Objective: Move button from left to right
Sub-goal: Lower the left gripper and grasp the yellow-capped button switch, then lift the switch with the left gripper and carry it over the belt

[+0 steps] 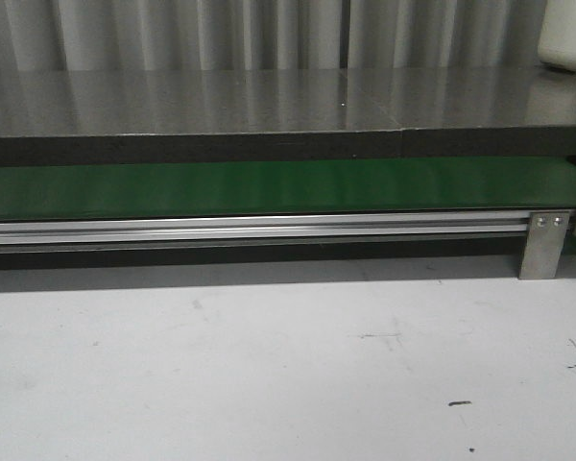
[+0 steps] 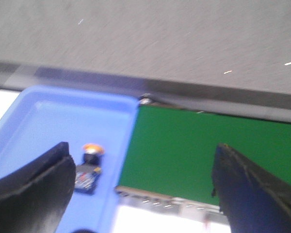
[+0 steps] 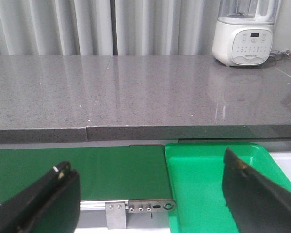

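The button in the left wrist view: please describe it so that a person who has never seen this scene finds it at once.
Find the blue tray that lies beside the end of the green conveyor belt. The button lies inside it, near the edge that borders the belt. It is a round orange cap on a small black boxy body.

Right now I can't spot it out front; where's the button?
Only the left wrist view shows the button: inside the blue tray, near the green belt, by the open left gripper.
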`<control>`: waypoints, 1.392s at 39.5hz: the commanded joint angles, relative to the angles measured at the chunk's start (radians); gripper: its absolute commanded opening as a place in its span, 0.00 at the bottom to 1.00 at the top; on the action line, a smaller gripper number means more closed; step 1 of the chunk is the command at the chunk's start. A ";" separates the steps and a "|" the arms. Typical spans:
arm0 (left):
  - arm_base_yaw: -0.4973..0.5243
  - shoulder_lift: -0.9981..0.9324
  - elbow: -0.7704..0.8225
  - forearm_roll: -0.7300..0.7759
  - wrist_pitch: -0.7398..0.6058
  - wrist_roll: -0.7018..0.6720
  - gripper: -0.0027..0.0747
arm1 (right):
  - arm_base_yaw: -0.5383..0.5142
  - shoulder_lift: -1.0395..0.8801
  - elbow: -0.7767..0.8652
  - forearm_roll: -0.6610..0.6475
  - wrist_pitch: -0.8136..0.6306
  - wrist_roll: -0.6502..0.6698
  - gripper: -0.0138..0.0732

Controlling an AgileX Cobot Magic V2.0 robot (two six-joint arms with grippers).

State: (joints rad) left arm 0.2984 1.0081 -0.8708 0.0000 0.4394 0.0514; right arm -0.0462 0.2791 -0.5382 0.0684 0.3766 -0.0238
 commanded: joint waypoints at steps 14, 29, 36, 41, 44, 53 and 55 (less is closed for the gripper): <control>0.223 0.420 -0.256 0.068 -0.027 -0.009 0.74 | -0.004 0.018 -0.035 -0.004 -0.089 -0.001 0.87; 0.223 0.660 -0.421 0.075 0.086 0.122 0.74 | -0.004 0.018 -0.035 -0.004 -0.089 -0.001 0.87; 0.223 0.730 -0.465 0.068 0.149 0.165 0.74 | -0.004 0.018 -0.035 -0.004 -0.089 -0.001 0.87; 0.215 0.764 -0.468 0.023 0.151 0.220 0.74 | -0.004 0.018 -0.035 -0.004 -0.089 -0.001 0.87; 0.204 0.786 -0.469 0.008 0.151 0.248 0.74 | -0.004 0.018 -0.035 -0.004 -0.089 -0.001 0.87; 0.180 0.863 -0.480 0.008 0.147 0.264 0.74 | -0.004 0.018 -0.035 -0.004 -0.089 -0.001 0.87; 0.180 0.879 -0.486 0.008 0.147 0.266 0.74 | -0.004 0.018 -0.035 -0.004 -0.089 -0.001 0.87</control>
State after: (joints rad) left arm 0.4810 1.9116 -1.3187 0.0150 0.6223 0.3132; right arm -0.0462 0.2791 -0.5382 0.0684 0.3766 -0.0222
